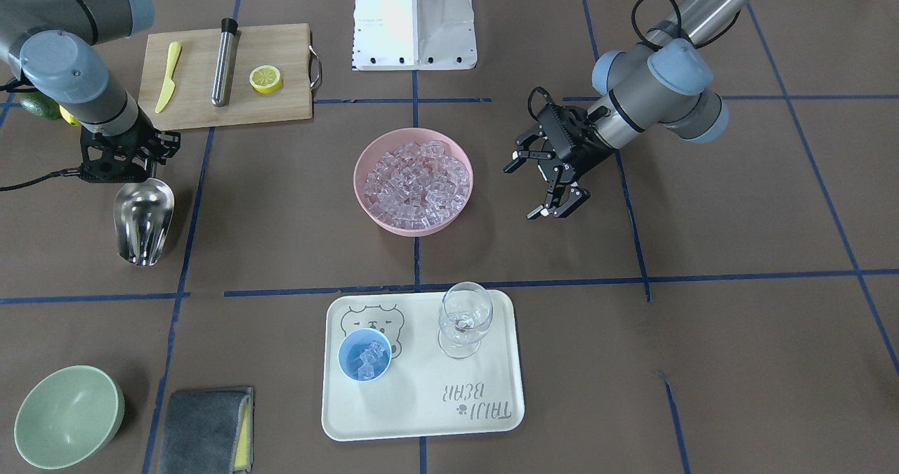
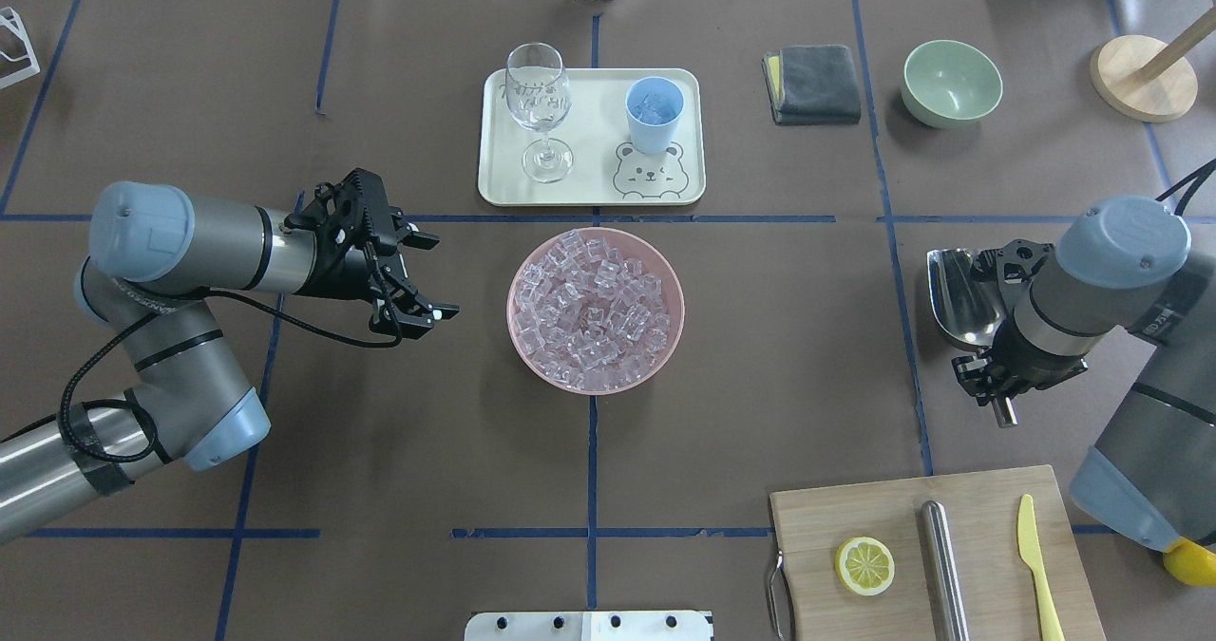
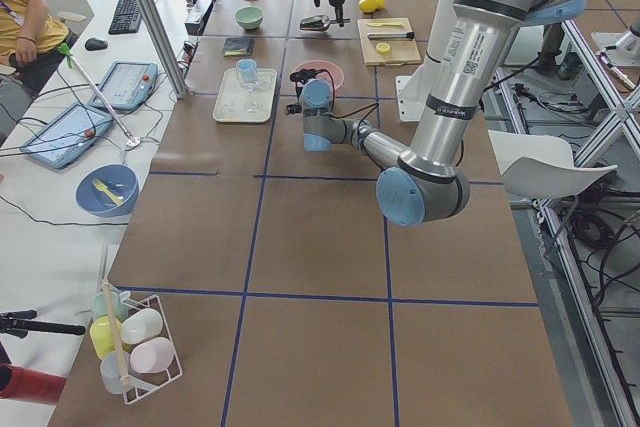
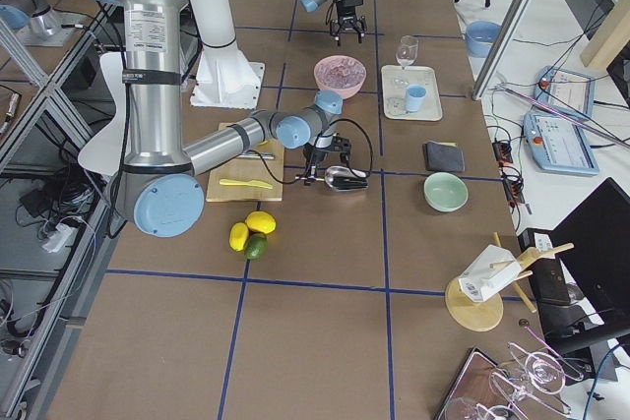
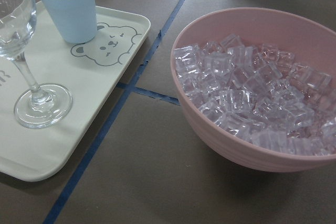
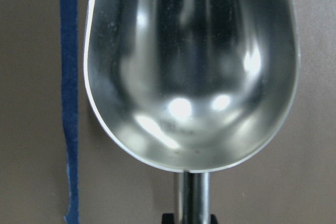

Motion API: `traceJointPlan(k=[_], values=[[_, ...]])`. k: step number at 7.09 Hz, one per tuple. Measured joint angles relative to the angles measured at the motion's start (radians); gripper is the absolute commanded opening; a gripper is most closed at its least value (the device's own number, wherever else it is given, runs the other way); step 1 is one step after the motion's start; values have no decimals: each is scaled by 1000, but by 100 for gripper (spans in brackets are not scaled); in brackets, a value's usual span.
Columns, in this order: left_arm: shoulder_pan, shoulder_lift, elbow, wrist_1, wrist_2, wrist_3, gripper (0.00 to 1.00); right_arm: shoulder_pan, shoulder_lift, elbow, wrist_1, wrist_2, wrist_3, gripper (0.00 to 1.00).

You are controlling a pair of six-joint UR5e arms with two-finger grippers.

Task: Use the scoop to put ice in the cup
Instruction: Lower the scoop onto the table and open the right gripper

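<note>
Ice in cup, scoop empty

Several cubes already sit in the cup, on the tray by the bench's far edge; the job looks largely done. Right claw grips the empty scoop near the right end. Left claw gapes wide, holding nothing.

A robotics lab: a long table papered brown and gridded with blue tape. At ten o'clock in the left-side view stand an aluminium post, an operator, tablets and a keyboard.
</note>
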Motion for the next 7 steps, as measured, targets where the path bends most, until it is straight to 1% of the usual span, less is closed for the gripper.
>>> traceJointPlan(k=[5,6,7], values=[[1,0,-1,0,0,0,100,-4,3,-15,1,23,13,0],[1,0,0,0,0,0,100,-5,5,-21,1,25,12,47],[1,0,0,0,0,0,100,-6,8,-25,0,25,12,99]])
